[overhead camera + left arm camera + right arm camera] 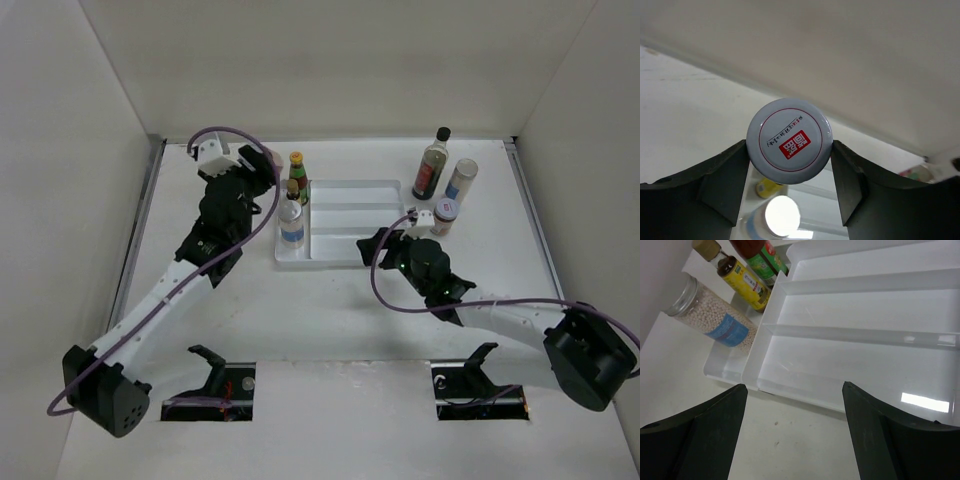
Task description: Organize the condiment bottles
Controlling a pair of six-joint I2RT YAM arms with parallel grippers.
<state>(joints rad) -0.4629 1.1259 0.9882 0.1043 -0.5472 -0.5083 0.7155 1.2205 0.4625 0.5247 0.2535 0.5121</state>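
— Left wrist view: what are the left fingers [720, 185] on?
— Closed on the red-labelled jar [789, 141], 1 pad against each side of its white lid. It's held above capped bottles, with the back wall [850, 60] ahead.
— And the right fingers [695, 430]?
— Spread wide, holding nothing, over bare worktop [790, 450] just short of the tray [850, 332] rim.
— What's in the tray?
— Its end compartment, ahead-left of them, holds 3: blue-labelled jar [715, 320], yellow-labelled bottle [746, 284], green bottle [767, 262].

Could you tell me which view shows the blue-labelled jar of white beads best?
The right wrist view: the blue-labelled jar shows its beads and label sharply. The top external view shows the jar small, from above; the left wrist view, only a blurred lid.
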